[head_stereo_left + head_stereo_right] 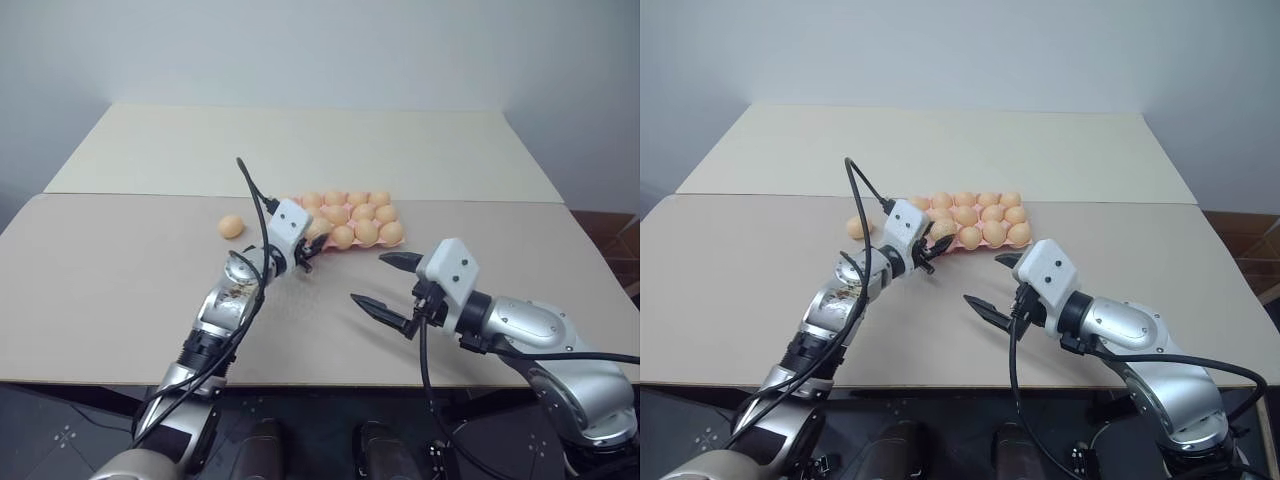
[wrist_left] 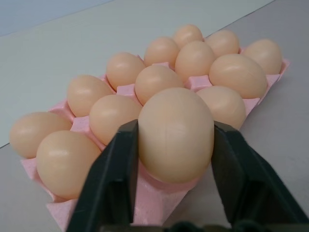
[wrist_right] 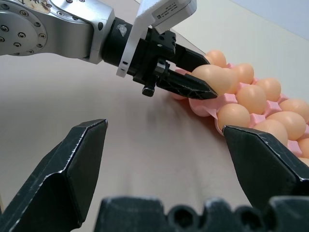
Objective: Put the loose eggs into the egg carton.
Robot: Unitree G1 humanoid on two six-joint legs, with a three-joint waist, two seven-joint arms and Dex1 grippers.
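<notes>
A: One loose egg (image 1: pixel 231 226) lies on the table (image 1: pixel 120 290), at nine o'clock from the egg carton (image 1: pixel 352 241). And the left gripper (image 1: pixel 312 247)?

B: At the carton's seven o'clock corner, fingers flanking an egg (image 2: pixel 176 133) over a cup. Ease apart slowly, withdraw level.

A: Right gripper (image 1: pixel 388 288)?

B: Spread wide, empty, at the carton's five o'clock

Arms: silver metal segments, screwed joints. White camera blocks at wrists. Black cables looped alongside. Left gripper (image 1: pixel 310 252), right gripper (image 1: pixel 385 283): black two-finger type.
</notes>
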